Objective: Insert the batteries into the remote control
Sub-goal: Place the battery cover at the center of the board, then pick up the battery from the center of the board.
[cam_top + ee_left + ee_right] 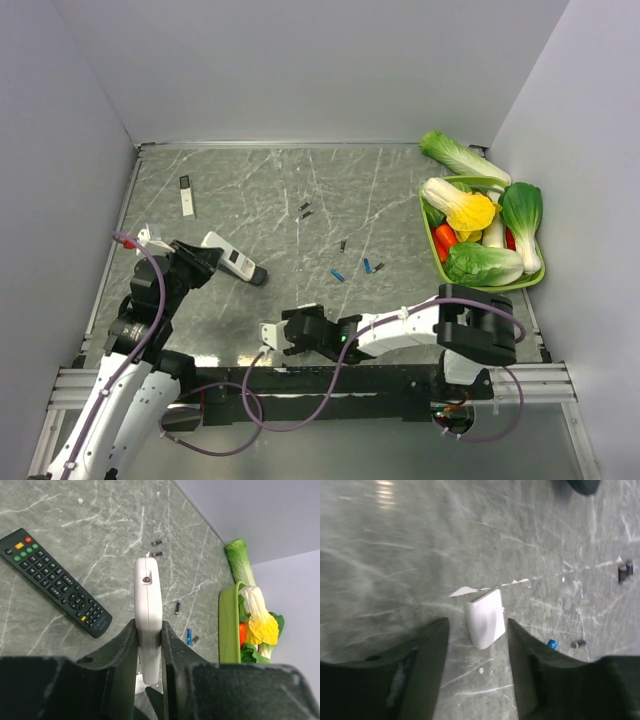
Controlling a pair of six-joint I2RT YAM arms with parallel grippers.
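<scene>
My left gripper [148, 628] clamps the white remote [147, 587] edge-on; my right gripper [477, 626], low, gapes astride a small white piece [485, 614]; tiny batteries [177, 607] lie scattered beyond the remote.

1. The white remote [148, 587] shows only its thin edge in the left wrist view. Its lower end shows between the left gripper's [149, 630] fingers, and its face is out of sight.
2. Overhead, the batteries [338, 274] in the middle of the desk [250, 180] are specks, and the dark ones' colours and ends cannot be told.
3. The right wrist view is blurred. The small white piece [485, 617] between the right gripper's [477, 627] fingers has soft edges, and whether it rests on the desk is unclear.
4. A dark rounded thing [584, 485] is cut off by that view's top edge and cannot be identified.
5. At the desk's right edge, the green basket's [428, 235] floor is hidden under vegetables [470, 210].
6. The other remote [187, 196], near the far left corner, is too small overhead for its keys to be made out.
</scene>
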